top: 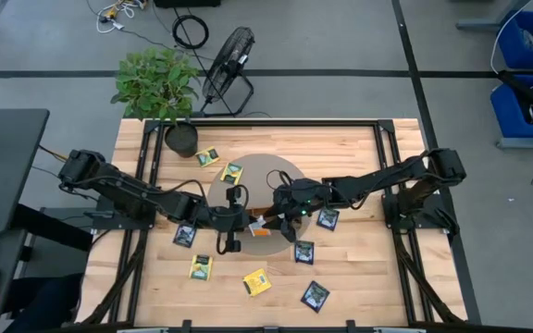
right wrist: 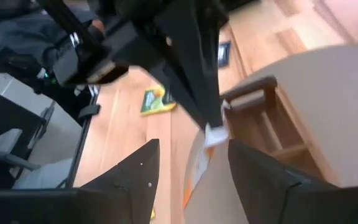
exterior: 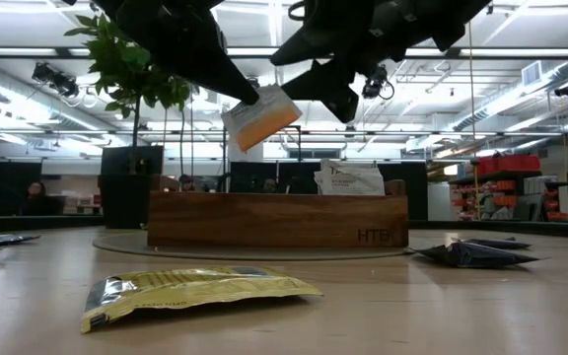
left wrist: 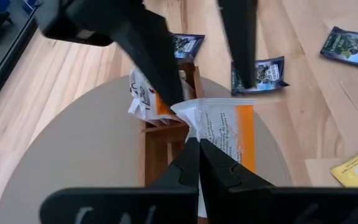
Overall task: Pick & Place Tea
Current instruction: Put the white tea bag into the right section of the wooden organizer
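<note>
Two pincers above wooden table (top: 359,268): left (left wrist: 194,144) gripping white-and-orange sachet (left wrist: 225,134), right (right wrist: 191,163) half open.

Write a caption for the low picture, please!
Left pincer holds a white-and-orange tea bag above the wooden tray.

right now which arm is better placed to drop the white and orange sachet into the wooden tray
Left. Its gripper is shut on the white-and-orange sachet right above the wooden tray. The right gripper hovers beside it, jaws open and empty.

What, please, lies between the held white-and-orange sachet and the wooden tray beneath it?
Only air: in the low view, the white-and-orange sachet, pinched by the left gripper, hangs clear above the wooden tray.
</note>
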Robot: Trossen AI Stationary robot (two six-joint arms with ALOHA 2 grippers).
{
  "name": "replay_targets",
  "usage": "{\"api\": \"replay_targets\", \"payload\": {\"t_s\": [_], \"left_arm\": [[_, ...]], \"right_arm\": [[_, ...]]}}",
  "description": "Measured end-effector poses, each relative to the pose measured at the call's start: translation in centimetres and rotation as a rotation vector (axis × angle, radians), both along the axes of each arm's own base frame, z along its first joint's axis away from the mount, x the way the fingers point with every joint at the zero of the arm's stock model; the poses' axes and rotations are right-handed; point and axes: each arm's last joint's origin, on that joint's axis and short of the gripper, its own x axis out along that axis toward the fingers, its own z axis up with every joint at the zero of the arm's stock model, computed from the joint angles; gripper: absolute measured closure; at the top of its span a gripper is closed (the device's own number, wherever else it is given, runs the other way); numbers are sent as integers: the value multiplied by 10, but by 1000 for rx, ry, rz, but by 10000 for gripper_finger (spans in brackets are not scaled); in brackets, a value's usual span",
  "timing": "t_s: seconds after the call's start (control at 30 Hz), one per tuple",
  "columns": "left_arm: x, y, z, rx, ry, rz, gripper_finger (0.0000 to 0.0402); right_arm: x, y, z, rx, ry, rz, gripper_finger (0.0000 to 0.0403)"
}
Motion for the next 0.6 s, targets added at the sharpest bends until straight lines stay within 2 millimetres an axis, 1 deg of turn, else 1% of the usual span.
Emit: {"api": "replay_targets", "payload": {"t_s": [0.1,0.3,0.47,0.6], "left_arm": [[0,0,0,2,-4,-2,400],[1,2,0,9,-2,-1,400],[1,1,1,10,-16,-4,400],[2,2,2,12,-17,-6,400]], "right_arm": [[2,-1,3,3,-34,-1,208],[2,-7,-1,19,-2,-5,226],[1,-10,-3,3,14,-36,229],[2,-11,-1,7,-8,-29,231]]}}
